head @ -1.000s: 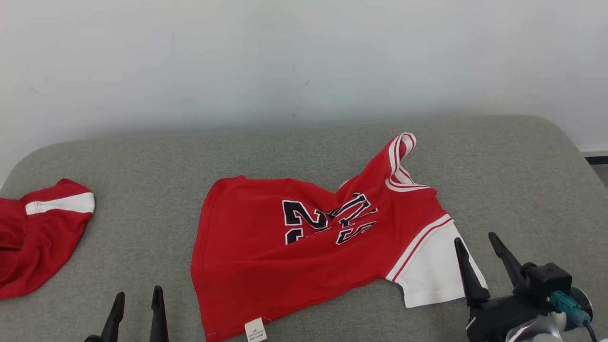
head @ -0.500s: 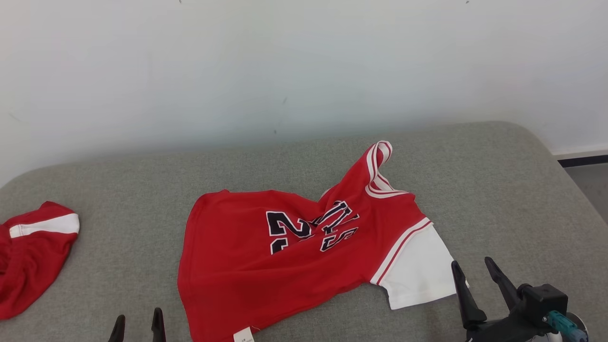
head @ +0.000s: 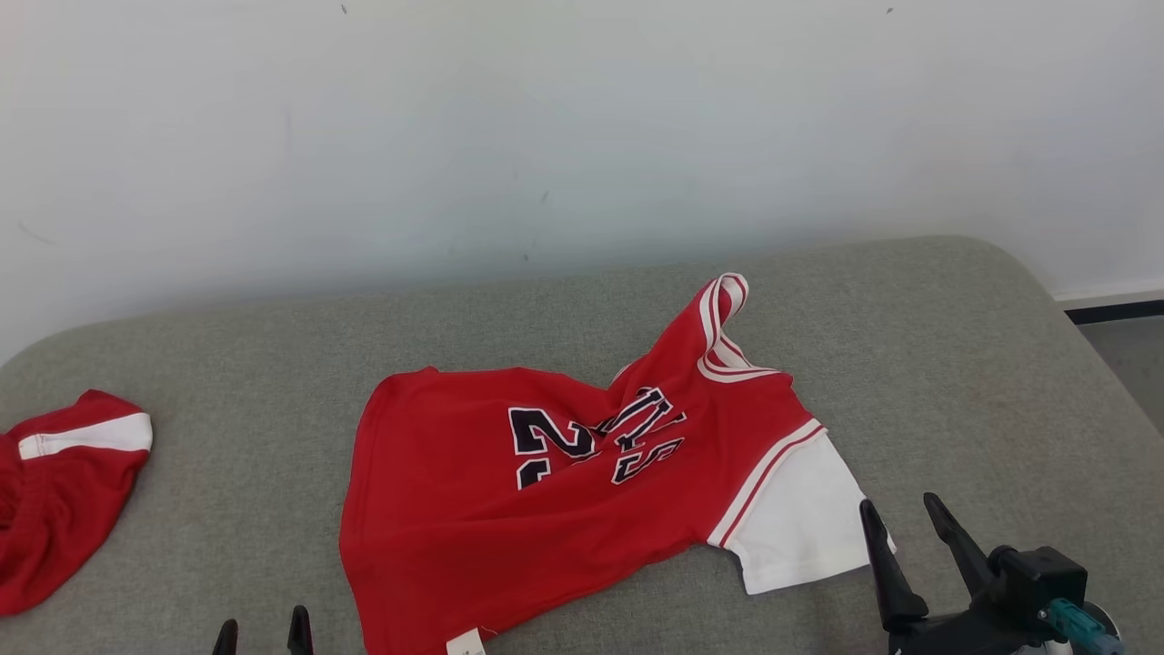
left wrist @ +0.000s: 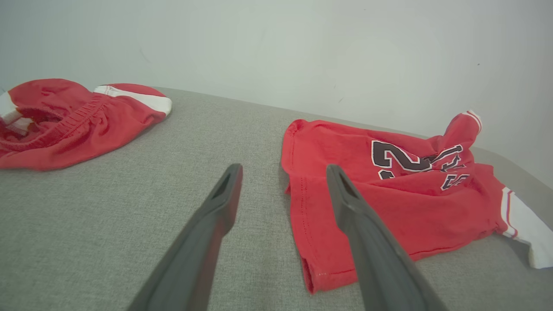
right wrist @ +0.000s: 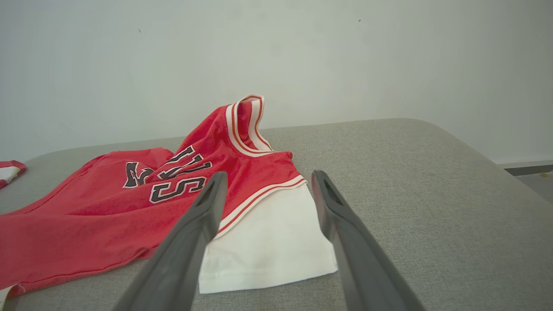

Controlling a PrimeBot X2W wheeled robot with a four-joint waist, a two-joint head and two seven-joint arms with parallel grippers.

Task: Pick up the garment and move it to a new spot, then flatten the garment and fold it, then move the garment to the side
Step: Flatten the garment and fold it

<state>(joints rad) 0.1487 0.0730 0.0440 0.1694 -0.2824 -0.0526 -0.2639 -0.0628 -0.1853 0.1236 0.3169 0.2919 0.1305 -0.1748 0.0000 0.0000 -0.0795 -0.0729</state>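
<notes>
Garment: red jersey (head: 509,509), rumpled mid grey cushion (head: 955,346); far sleeve perhaps tucked under.
Left gripper (head: 261,628): jaws wide, empty, near the hem.
Right gripper (head: 897,505): jaws wide, empty, beside white sleeve (head: 800,528).
Remaining: flattening, folding, moving aside.

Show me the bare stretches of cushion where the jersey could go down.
Free: the wide strip of cushion between the jersey and the right edge; the back band along the wall; the gap between jersey and red shorts. Crowded: the near right, where the right gripper hovers by the white sleeve.
</notes>
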